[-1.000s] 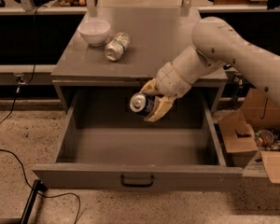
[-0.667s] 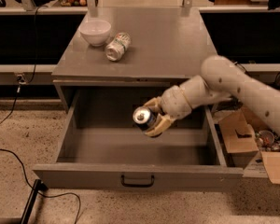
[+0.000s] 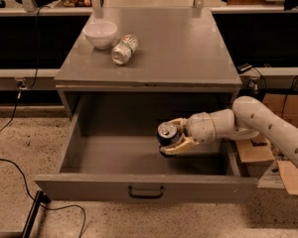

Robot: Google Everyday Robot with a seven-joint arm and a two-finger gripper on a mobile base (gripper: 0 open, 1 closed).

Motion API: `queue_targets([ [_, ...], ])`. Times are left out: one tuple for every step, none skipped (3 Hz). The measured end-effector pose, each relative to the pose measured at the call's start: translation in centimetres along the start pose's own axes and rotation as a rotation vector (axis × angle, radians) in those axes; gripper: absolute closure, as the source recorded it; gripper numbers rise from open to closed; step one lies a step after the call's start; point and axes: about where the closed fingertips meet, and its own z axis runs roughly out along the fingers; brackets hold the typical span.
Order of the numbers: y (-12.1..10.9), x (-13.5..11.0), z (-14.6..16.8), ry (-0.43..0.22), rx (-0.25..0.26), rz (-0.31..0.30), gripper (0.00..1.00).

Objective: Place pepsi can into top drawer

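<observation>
Camera view, single moment. The top drawer [image 3: 89,187] is shown pulled open below the grey cabinet surface [image 3: 179,48], with its flat front panel toward 6 o'clock and a small dark pull handle [image 3: 145,192] set at the panel's centre. The gripper [image 3: 170,142] is seen inside the drawer cavity, toward the cavity's 3 o'clock side, carried by a white arm [image 3: 258,123] that enters from 3 o'clock of the frame. The pepsi can [image 3: 166,133] is clamped between the tan fingers [image 3: 181,145], which are closed on its dark blue body; its silver end is turned upward toward the camera. The can is held low within the drawer, above the floor slightly right of centre; whether the floor is touched cannot be told. On the surface, at 11 o'clock, a white bowl [image 3: 100,34] is set upright, and a pale green-and-white can [image 3: 124,49] is laid on its side just beside it, at the bowl's 4 o'clock. Cardboard pieces [image 3: 288,175] are seen on the floor at 4 o'clock, and a black cable [image 3: 10,165] at 8 o'clock.
</observation>
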Motion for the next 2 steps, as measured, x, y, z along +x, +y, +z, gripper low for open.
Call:
queue_targets([
  [0.2, 0.47, 0.04, -0.008, 0.003, 0.008, 1.0],
  [0.44, 0.9, 0.22, -0.03, 0.011, 0.017, 1.0],
])
